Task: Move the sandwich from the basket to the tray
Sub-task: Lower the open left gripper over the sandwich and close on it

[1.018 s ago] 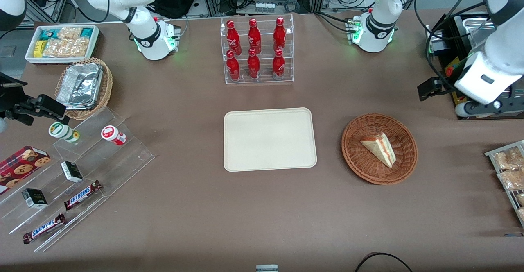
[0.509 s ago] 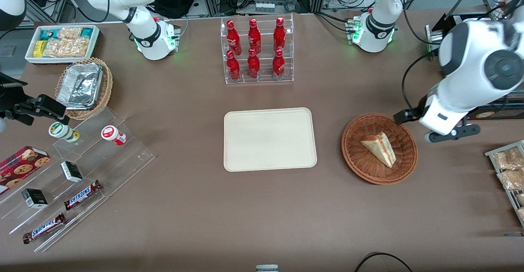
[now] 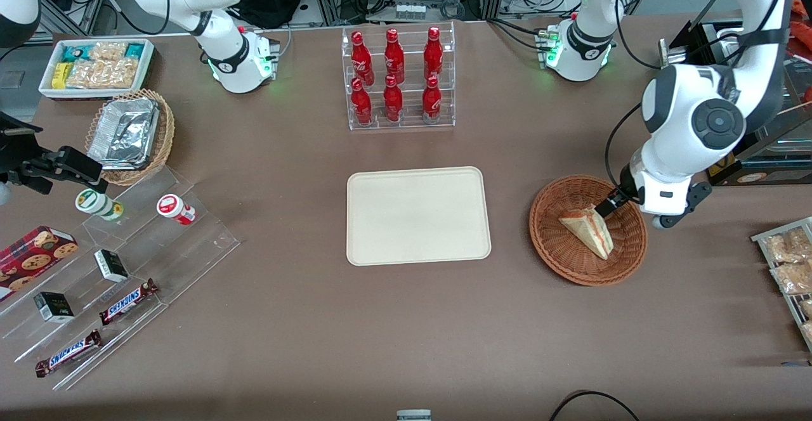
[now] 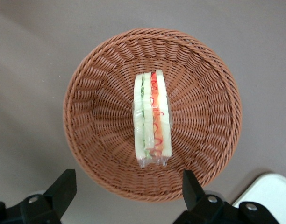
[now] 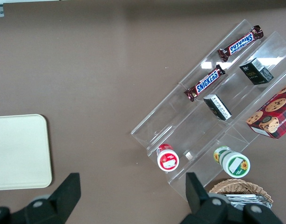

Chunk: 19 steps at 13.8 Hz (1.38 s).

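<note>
The sandwich (image 3: 587,227), a pale bread wedge with a red-orange and green filling stripe, lies in the round reddish-brown wicker basket (image 3: 552,250). In the left wrist view the sandwich (image 4: 152,119) lies on edge in the middle of the basket (image 4: 101,116). My left gripper (image 3: 607,205) hovers above the basket's rim farther from the front camera, still well above the sandwich. It is open and empty (image 4: 129,191), its fingers spread wider than the sandwich. The cream-beige tray (image 3: 419,215) lies flat beside the basket, toward the parked arm's end; its corner shows in the left wrist view (image 4: 269,196).
A clear rack of red bottles (image 3: 396,78) stands farther from the front camera than the tray. A wire rack of bagged snacks (image 3: 790,269) sits at the working arm's end. Clear tiered stands with candy bars (image 3: 127,300) lie toward the parked arm's end.
My left arm has swung in from the working arm's end of the table and come down over the basket. The sandwich, basket and tray have not moved.
</note>
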### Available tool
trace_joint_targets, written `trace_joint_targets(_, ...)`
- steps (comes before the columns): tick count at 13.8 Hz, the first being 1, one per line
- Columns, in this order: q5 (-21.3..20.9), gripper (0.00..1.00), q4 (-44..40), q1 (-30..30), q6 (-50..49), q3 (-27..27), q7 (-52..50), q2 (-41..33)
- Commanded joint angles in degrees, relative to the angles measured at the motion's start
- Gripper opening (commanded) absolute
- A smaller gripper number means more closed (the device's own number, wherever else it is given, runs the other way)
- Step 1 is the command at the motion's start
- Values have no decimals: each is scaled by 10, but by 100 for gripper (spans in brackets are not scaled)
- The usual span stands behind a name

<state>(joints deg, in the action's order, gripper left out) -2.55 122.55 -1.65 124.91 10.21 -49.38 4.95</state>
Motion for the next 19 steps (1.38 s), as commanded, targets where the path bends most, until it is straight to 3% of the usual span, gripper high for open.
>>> trace_joint_targets(1, -3, 100, 25, 5, 59, 3, -34, 20)
trace_joint_targets(5, -4, 100, 38, 6, 137, 3, -33, 73)
trace_joint_targets(9, -5, 100, 39, 6, 150, 4, -32, 99)
trace_joint_targets(10, -5, 90, 38, 7, 154, 3, -32, 102)
trace_joint_targets(12, -5, 23, 36, 6, 155, 4, -32, 103)
trace_joint_targets(13, -5, 11, 34, 5, 155, 4, -30, 103)
trace_joint_targets(16, -5, 8, 7, 7, 128, 3, -28, 91)
trace_joint_targets(19, -3, 9, -83, 9, 3, 26, -34, 73)
